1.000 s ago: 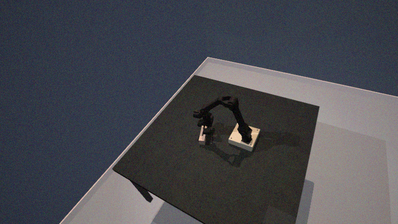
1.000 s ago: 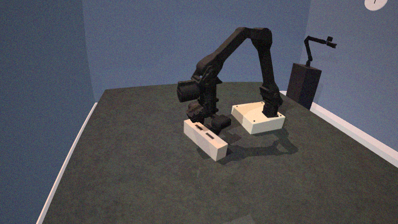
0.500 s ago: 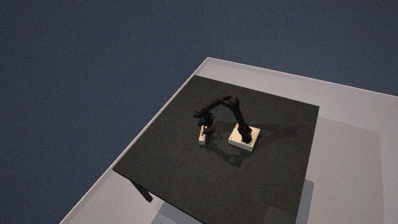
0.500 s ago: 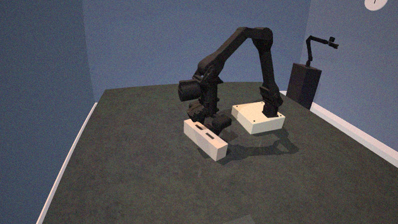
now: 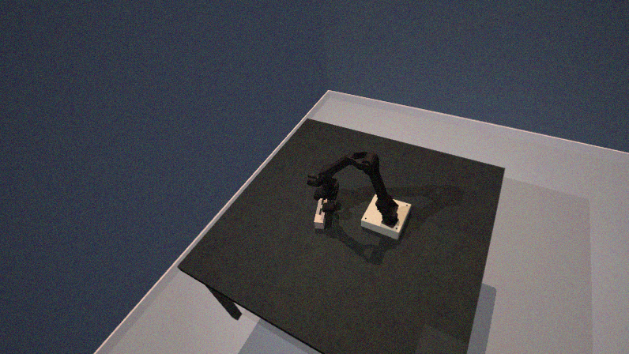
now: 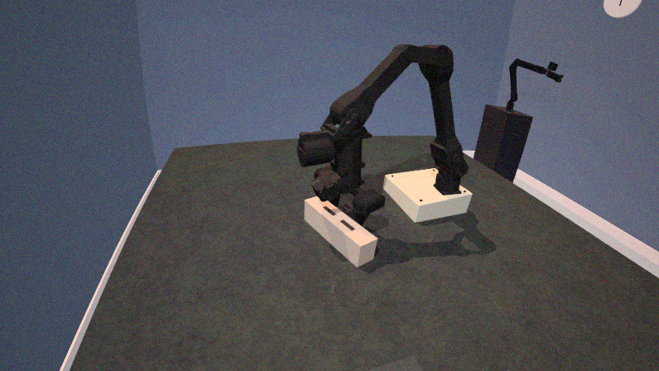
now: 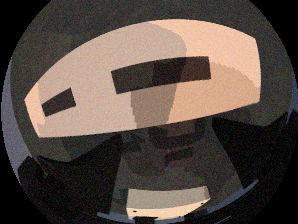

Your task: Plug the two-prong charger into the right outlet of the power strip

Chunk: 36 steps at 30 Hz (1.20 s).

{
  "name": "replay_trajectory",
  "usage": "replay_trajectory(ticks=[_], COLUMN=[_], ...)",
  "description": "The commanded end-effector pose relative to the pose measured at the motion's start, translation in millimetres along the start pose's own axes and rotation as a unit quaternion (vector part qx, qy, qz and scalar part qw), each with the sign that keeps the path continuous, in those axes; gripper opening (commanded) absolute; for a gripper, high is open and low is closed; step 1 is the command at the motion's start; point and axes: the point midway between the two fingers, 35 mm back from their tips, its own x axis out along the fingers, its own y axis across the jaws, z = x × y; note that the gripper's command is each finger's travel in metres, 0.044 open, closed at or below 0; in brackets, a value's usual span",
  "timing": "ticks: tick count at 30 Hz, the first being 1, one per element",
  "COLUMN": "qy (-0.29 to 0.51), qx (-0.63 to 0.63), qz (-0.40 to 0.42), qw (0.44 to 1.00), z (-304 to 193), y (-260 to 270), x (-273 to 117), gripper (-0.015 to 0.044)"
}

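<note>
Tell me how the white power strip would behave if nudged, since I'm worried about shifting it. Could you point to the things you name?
The power strip [image 5: 318, 220] [image 6: 336, 234] [image 7: 90, 85] looks rigid, a straight-edged block. Its flat, long body probably slides rather than rolls. Being narrow, it might tip if pushed high.

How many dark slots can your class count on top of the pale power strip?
2. On the pale power strip, the near slot is closer to the exterior camera; the far slot lies beyond it.
</note>
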Motion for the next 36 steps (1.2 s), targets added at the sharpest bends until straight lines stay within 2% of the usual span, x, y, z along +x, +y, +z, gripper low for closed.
replay_trajectory(ticks=[1,36], qy=[-0.002,-0.007], qx=[-0.003,-0.003], qz=[0.002,0.001], qw=[1.000,1.000], z=[-2.2,-28.9], y=[0.8,-0.6], x=[0.4,2.0], gripper=[0.0440,0.0440])
